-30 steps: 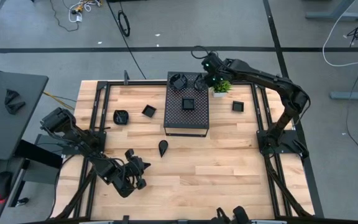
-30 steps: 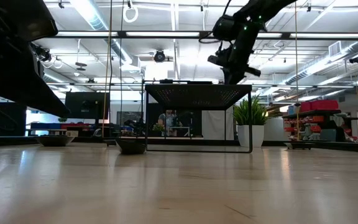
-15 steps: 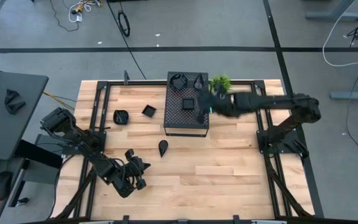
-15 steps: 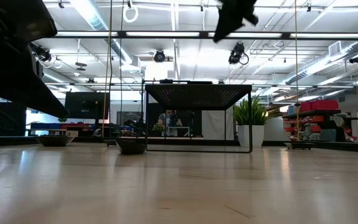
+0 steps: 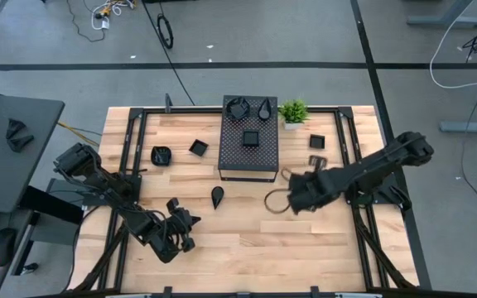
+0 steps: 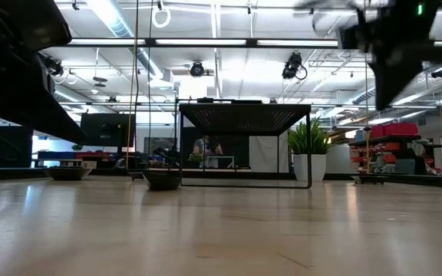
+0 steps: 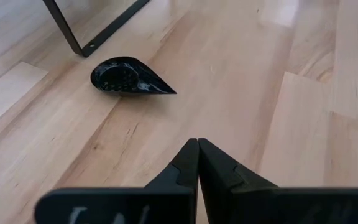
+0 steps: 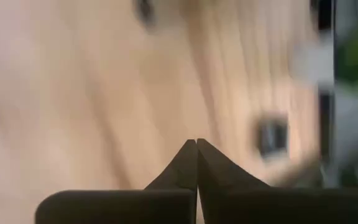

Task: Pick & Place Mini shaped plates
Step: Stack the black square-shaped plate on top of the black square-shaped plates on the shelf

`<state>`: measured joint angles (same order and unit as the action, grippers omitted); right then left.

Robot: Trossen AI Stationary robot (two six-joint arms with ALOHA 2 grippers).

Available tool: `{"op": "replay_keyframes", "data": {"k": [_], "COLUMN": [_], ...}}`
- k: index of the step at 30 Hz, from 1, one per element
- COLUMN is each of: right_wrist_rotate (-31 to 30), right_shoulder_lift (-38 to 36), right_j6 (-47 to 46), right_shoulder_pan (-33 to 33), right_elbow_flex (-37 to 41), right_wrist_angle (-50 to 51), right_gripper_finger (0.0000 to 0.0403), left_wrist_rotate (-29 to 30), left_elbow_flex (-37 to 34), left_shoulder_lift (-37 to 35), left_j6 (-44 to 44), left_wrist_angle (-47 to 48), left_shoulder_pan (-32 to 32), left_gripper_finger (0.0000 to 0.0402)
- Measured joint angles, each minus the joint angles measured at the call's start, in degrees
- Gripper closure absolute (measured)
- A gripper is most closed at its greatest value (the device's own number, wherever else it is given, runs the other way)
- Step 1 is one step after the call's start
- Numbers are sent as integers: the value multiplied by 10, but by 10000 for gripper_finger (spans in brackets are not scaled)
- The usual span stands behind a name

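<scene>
A big black box with holes (image 5: 248,153) is being kept on the wooden table (image 5: 247,232). A small green plant (image 5: 293,111) is being kept just beside the box.

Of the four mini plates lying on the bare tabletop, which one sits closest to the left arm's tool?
The teardrop plate, alone in front of the perforated box. The left tool points at it; the other three lie farther back.

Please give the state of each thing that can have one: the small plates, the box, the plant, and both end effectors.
Perforated box: upright, three plates resting on top.
Teardrop plate: lying on the table, not held.
Two plates left of the box: on the table.
Square plate: on the table.
Plant: upright.
Left end effector: shut, empty.
Right end effector: shut, empty.
</scene>
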<state>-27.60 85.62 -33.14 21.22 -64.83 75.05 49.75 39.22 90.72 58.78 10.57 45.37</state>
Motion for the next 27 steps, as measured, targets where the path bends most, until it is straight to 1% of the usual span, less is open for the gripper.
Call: {"op": "replay_keyframes", "data": {"k": [2, 3, 6, 9, 12, 14, 17, 21, 23, 27], "right_wrist_rotate": [11, 25, 80, 112, 122, 123, 109, 120, 122, 122], "right_shoulder_lift": [-18, -31, -70, -105, -122, -120, -118, -118, -118, -116], "right_j6": [-2, 16, 104, 182, 230, 252, 273, 332, 371, 441], "right_shoulder_pan": [-34, -56, -147, -250, -340, -388, -446, -507, -524, -535], "right_elbow_flex": [46, 70, 141, 193, 221, 214, 212, 213, 220, 249], "right_wrist_angle": [-1, -19, -79, -114, -167, -180, -208, -230, -247, -318], "right_gripper_finger": [399, 399, 399, 400, 398, 393, 377, 342, 320, 280], "left_wrist_rotate": [0, 0, -4, -16, -23, -30, -35, -35, -35, -35], "left_elbow_flex": [0, 0, 0, 0, 0, 0, 0, 0, 0, 0], "left_shoulder_lift": [0, 0, 0, 0, 0, 0, 0, 0, 0, 0], "left_j6": [-8, -14, -34, -40, -44, -62, -85, -97, -97, -100], "left_wrist_angle": [-1, -4, -9, -12, -13, -18, -29, -40, -41, -40], "left_shoulder_pan": [-4, -7, -16, -26, -33, -38, -44, -47, -47, -47], "left_gripper_finger": [385, 385, 385, 385, 385, 386, 385, 385, 385, 385]}}
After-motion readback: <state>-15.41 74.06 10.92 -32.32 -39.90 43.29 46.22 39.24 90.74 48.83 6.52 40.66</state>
